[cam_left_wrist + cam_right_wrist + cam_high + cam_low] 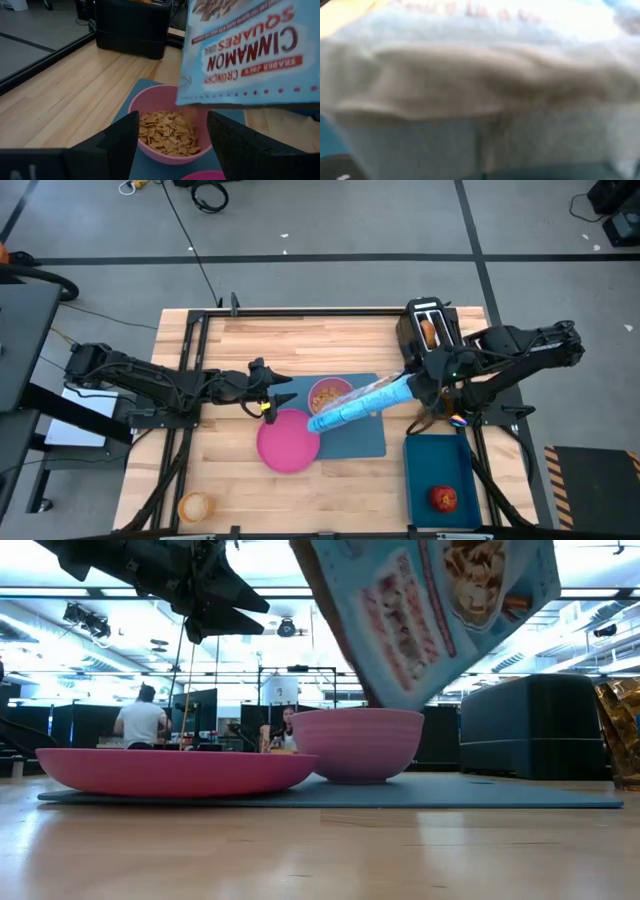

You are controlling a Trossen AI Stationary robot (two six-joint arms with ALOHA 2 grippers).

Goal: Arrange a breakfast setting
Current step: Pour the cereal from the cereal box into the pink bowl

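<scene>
A pink bowl holding cereal squares and a pink plate rest on the blue mat. My right gripper is shut on a light-blue cereal bag, which is held tilted above the bowl. My left gripper is open and empty, hovering just left of the bowl and pointing at it. A red apple lies in the darker blue tray. An amber cup stands at the near left. A bagel sticks out of the black toaster. My right gripper holds the cereal bag by its right-hand end, angled down from the table's right. The bag itself hides the fingers in the wrist view. The bag is lifted clear and slants down toward the left, its lower end just above the bowl.
The toaster stands at the far right behind my right arm. The tray sits at the near right, beside the mat. A small multicoloured thing lies under my right arm. Bare wood lies at the near left around the cup.
</scene>
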